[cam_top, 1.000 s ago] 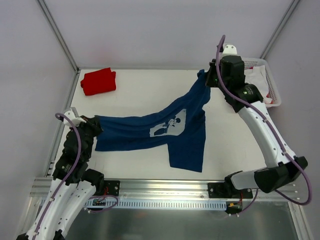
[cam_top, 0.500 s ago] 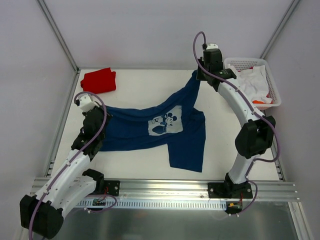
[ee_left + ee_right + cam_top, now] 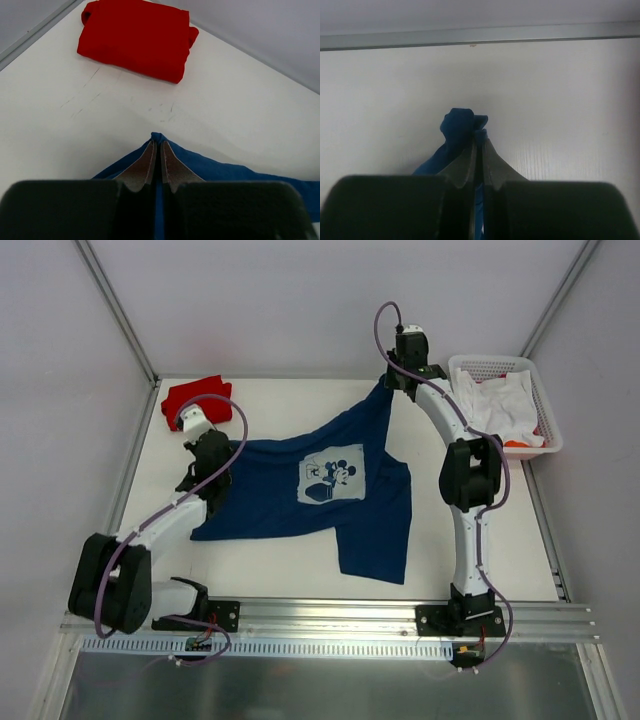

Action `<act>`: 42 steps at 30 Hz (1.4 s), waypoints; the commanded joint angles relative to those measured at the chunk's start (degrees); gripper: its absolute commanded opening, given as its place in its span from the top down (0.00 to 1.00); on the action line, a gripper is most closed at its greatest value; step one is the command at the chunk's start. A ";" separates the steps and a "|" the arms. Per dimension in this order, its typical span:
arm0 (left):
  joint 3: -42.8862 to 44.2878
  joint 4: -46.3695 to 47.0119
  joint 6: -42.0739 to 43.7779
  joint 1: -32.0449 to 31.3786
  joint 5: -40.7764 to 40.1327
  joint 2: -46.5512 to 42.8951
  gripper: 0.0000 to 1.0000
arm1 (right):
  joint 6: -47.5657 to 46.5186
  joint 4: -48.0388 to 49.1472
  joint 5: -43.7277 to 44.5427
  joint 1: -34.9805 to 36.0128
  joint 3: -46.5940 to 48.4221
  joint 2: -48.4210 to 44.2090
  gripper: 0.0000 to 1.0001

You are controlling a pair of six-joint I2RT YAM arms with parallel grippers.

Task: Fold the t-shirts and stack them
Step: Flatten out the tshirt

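Left gripper point(image 3: 207, 462): jaws pinched tight on an edge fold of the navy shirt point(image 3: 372, 530). In the left wrist view the fingertips point(image 3: 149, 151) meet with a thin ridge of blue cloth point(image 3: 215, 167) between them, and its tip pokes out just past the gripper point(image 3: 156, 146). Grasp confirmed.

Red shirt point(image 3: 137, 37): folded in a compact block on the table point(image 3: 100, 115), ahead of the left gripper and slightly to its left, clearly apart from it. From above, the left wrist and its cable cover part of the red shirt point(image 3: 188, 397).

Right gripper point(image 3: 392, 385): clamped on a bunched corner of the navy shirt. In the right wrist view a small knot of blue cloth point(image 3: 459, 126) sits just ahead and a little left of the closed gripper point(image 3: 479, 136). Beyond it are bare table point(image 3: 560, 100) and then the metal rail point(image 3: 480, 36) at the far edge.

The navy shirt spans the gap between the two grippers. Its white cartoon print point(image 3: 330, 478) faces up about midway between them. The lower part spreads flat on the table point(image 3: 270, 410), behind both grippers and toward the arm bases. The stretch next to the right gripper is off the surface.

White basket point(image 3: 490, 360): near the right gripper, on its right, with white cloth point(image 3: 495, 405) inside.
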 commanded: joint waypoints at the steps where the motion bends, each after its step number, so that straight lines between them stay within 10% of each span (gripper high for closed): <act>1: 5.22 8.87 1.97 1.54 0.51 5.91 1.00 | -1.06 3.93 -1.43 -1.57 5.03 2.49 1.00; 17: 18.06 13.90 4.97 4.88 2.80 27.36 1.00 | -0.45 10.10 -3.80 -4.74 4.41 10.75 0.98; 20: 19.47 13.36 5.67 4.97 2.27 28.77 0.56 | 0.16 9.66 -3.72 -5.00 4.95 11.55 0.41; 21: 19.56 13.54 6.10 4.97 2.10 28.86 0.24 | 0.16 9.57 -3.63 -5.00 4.16 11.47 0.34; 23: 19.82 13.63 6.81 5.06 1.13 28.78 0.02 | 0.16 9.57 -3.28 -5.00 2.93 10.33 0.20; 42: 11.04 -4.38 -0.56 4.62 5.87 7.97 0.01 | 3.94 3.69 1.47 -4.39 -24.91 -17.26 0.19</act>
